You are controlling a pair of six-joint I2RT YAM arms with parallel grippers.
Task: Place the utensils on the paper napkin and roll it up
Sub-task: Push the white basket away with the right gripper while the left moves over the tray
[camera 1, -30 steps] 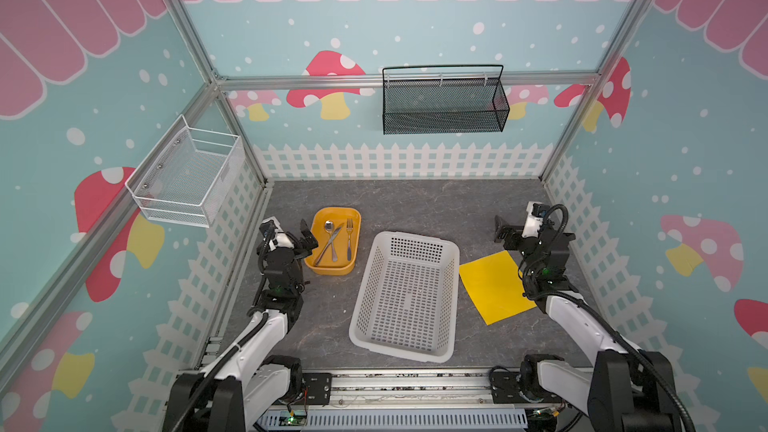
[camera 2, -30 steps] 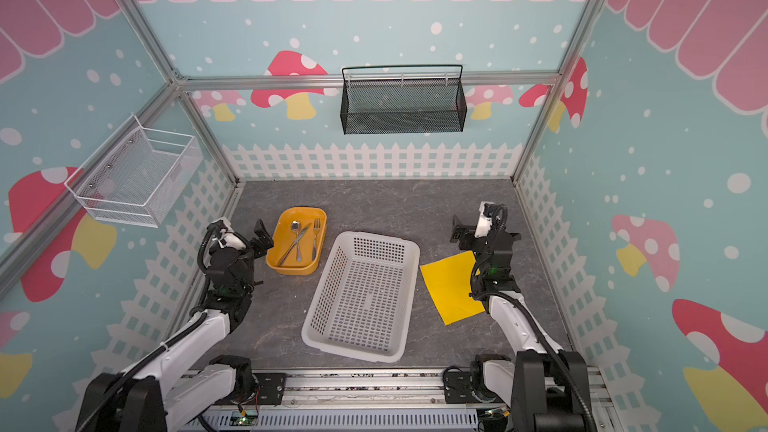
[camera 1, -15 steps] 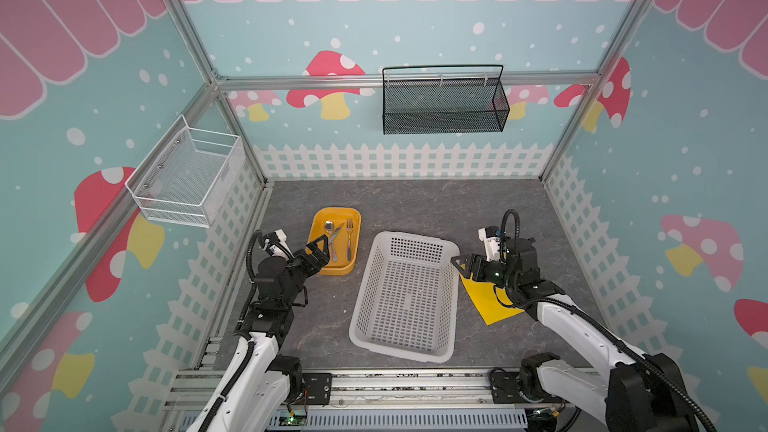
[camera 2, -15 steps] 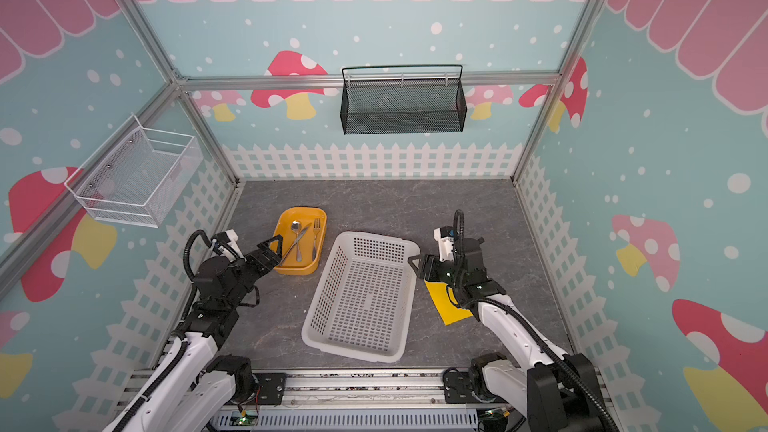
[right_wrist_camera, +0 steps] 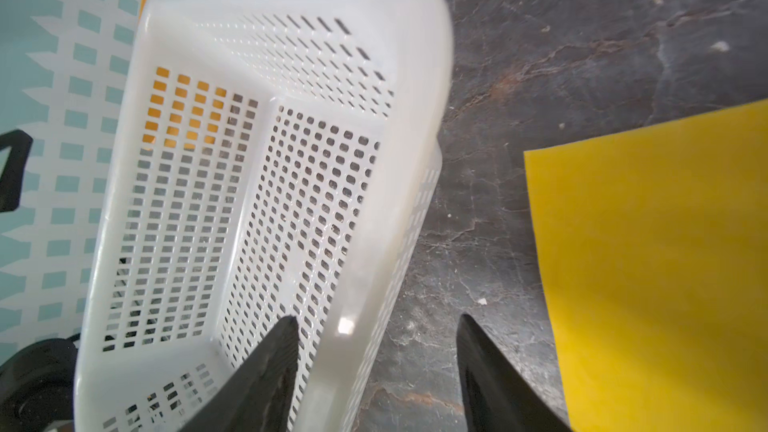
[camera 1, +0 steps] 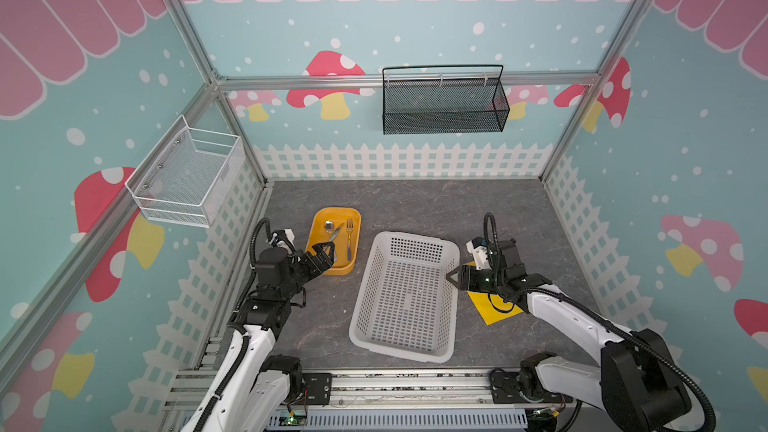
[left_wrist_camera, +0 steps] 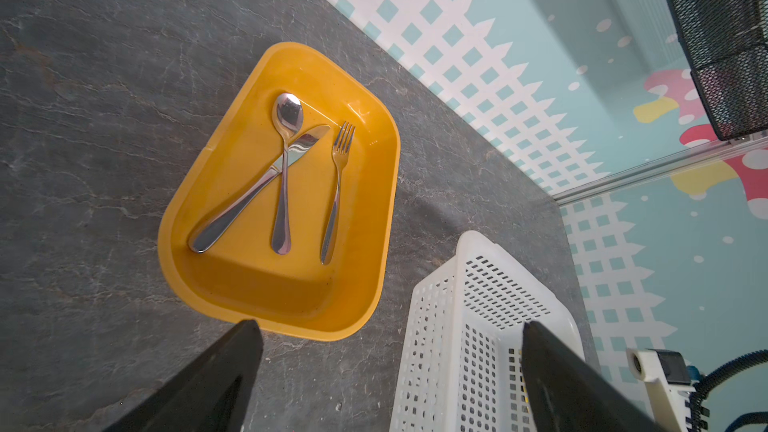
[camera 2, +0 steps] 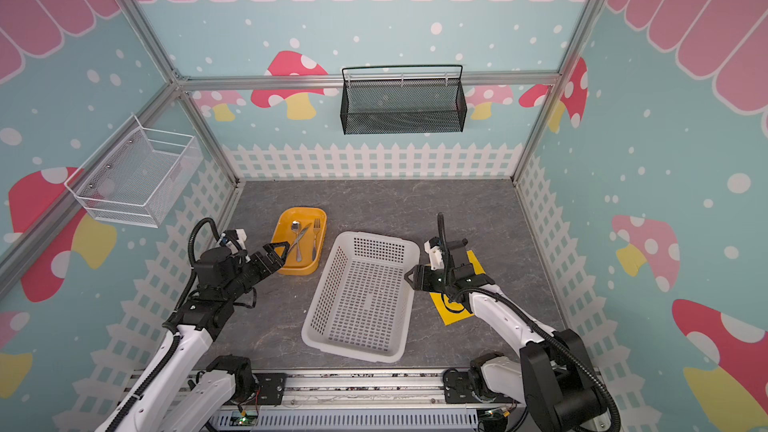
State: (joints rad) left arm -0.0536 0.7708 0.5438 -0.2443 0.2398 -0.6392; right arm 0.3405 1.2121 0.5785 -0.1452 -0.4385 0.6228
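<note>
The utensils lie in an orange-yellow tray [camera 1: 355, 243]: a spoon [left_wrist_camera: 284, 168] crossed over a knife [left_wrist_camera: 253, 197], and a fork [left_wrist_camera: 336, 189] beside them. My left gripper [camera 1: 325, 252] hangs open just before the tray's near end, holding nothing. The paper napkin [camera 1: 494, 313] lies flat to the right of the white basket [camera 1: 417, 238], partly hidden under my right arm. My right gripper [right_wrist_camera: 377, 320] straddles the basket's right rim [right_wrist_camera: 415, 160], one finger inside and one outside. Its jaws are partly apart, with a gap on the outer side. The napkin [right_wrist_camera: 656, 251] lies just beside it.
The white basket fills the middle of the grey floor between tray and napkin. A white wire basket [camera 1: 189, 176] hangs on the left wall and a black mesh one [camera 1: 442, 103] on the back wall. A picket-fence border rings the floor.
My right arm swung left and down from above the napkin's far corner to the basket's right rim, and its jaws narrowed. My left arm leaned forward toward the tray, still open.
</note>
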